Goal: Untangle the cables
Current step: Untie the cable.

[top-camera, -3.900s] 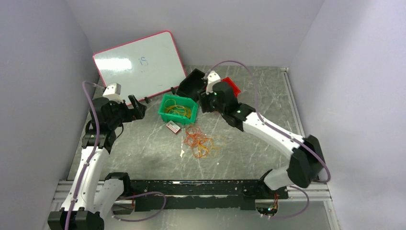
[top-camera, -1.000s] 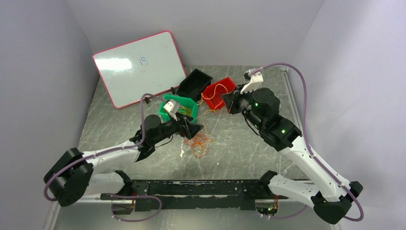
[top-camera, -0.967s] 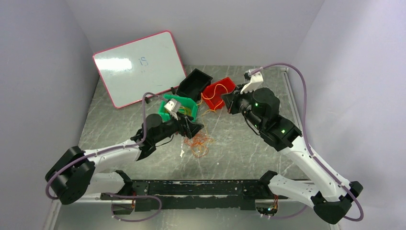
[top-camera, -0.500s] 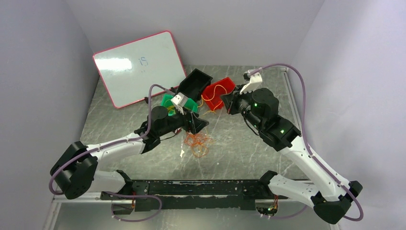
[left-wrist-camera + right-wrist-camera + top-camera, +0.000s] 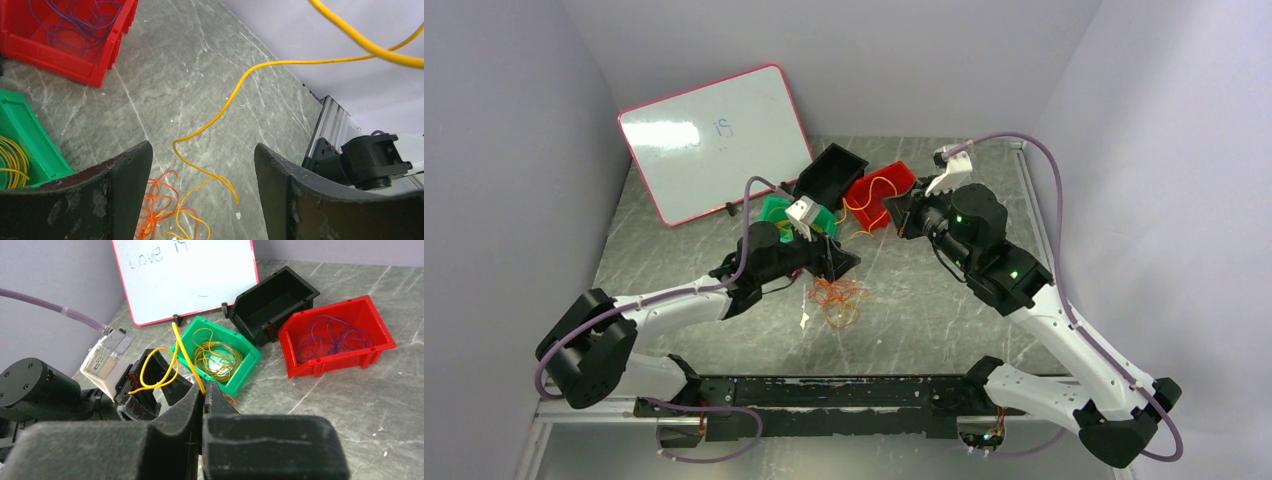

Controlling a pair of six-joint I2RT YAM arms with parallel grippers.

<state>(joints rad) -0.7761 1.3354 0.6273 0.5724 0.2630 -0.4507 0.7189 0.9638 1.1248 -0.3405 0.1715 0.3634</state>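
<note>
Jaws of the right gripper are pressed together on a single yellow cable, pinching it right at the fingertips. From that pinch the strand rises clear of the bench and curls over toward the left gripper. Holding it high at one point appears intended to draw this strand away from the others, so that its free length hangs where the second arm can reach it.

Jaws of the left gripper stand wide apart and clamp nothing. In the left wrist view the loose end of the yellow cable dangles in the gap between them, touching neither finger. This placement suggests a second grip is being prepared, lower on the same strand.

Remaining cables lie as an orange and yellow tangle on the bench, just below the left gripper. A green bin behind it holds coiled yellow cables; a red bin holds thin blue ones. Sorting by colour seems to be the scheme, with the tangle yet to be separated.
</note>
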